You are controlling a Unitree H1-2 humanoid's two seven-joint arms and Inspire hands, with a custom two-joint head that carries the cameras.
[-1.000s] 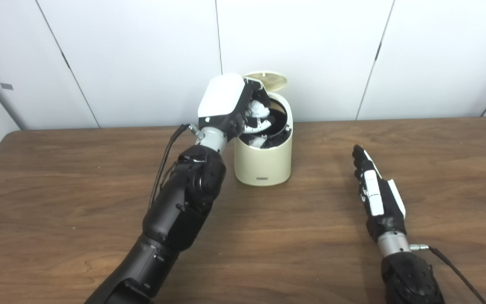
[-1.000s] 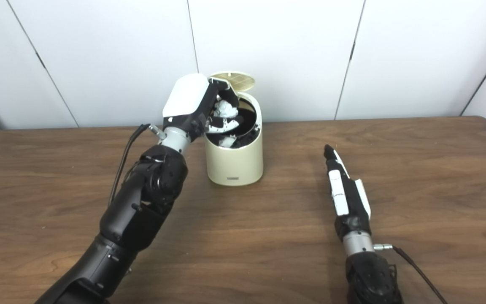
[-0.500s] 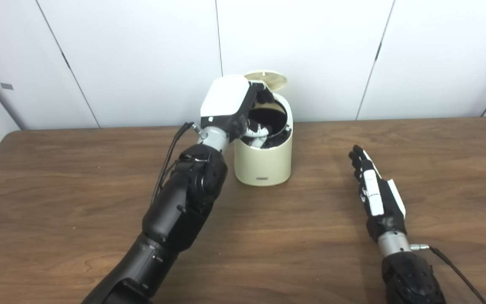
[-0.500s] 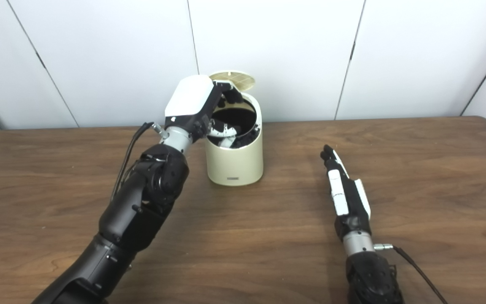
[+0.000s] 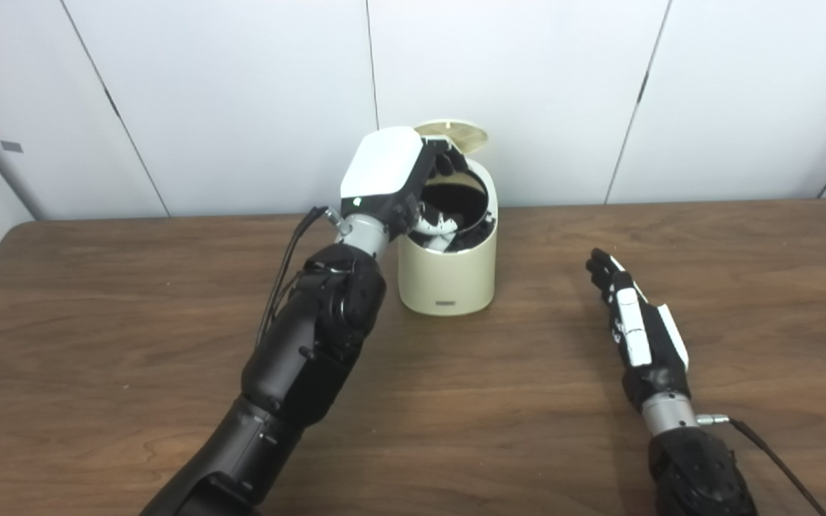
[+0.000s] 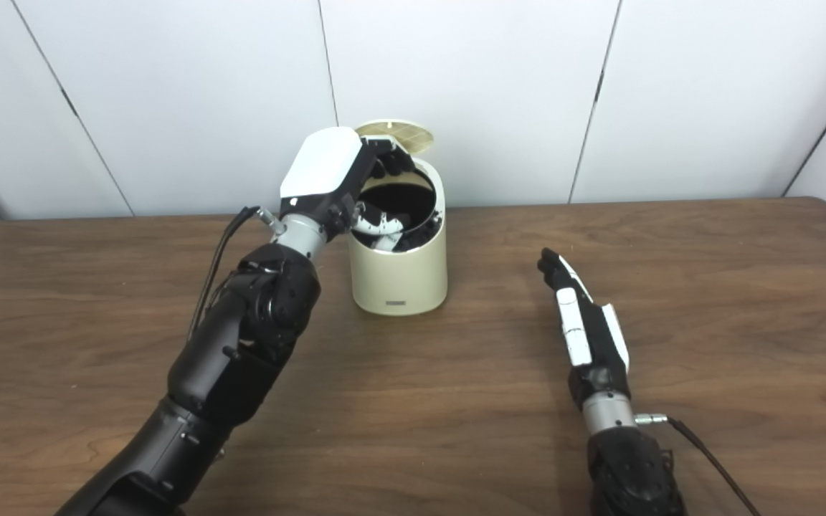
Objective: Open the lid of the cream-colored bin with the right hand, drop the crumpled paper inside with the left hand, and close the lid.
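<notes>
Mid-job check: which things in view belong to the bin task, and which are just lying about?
Job:
cream-colored bin
its lid, up
left hand over the opening, no paper visible in it
right hand, holding nothing

Just there:
table
wall panels
No loose clutter visible.

A second ago my left hand had the crumpled paper clutched in its fingers over the mouth of the cream-colored bin; now I see no white wad in that grip, and the fingers are spread apart over the dark opening, holding nothing. The paper is out of sight, and I cannot make it out inside the bin. The hand has also shifted slightly to the right and a touch lower over the rim. My right hand has changed too: its fingertips have swung a little to the left, toward the bin, while the wrist has hardly moved on the table.
</notes>
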